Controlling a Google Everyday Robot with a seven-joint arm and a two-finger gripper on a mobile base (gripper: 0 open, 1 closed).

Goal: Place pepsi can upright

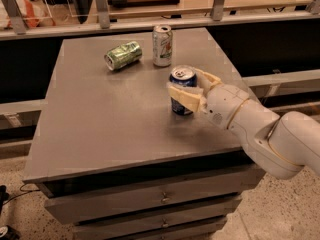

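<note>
Nearest the viewer, at the bottom of the frame, a cabinet shows three shut drawers [162,196] stacked beneath a grey surface [100,119]; what they contain is hidden. From the lower right corner a white arm [260,129] reaches up and to the left over the surface's right edge. At its tip the end effector [189,88] grips the pepsi can [181,107]: one pale finger [185,98] lies across the can's near face, and the other sits behind it on the right. The pepsi can stands upright on its base right of the surface's centre, its silver top facing up; whether it holds any drink cannot be told.

Farther back, towards the upper middle of the frame, a white-and-green can [162,45] also stands upright, well apart from the pepsi can. Just to its left, a shiny green can [123,55] lies on its side, one end towards the left of the frame. Beyond the surface's far edge, a horizontal rail [150,24] with upright posts crosses the top of the frame.
</note>
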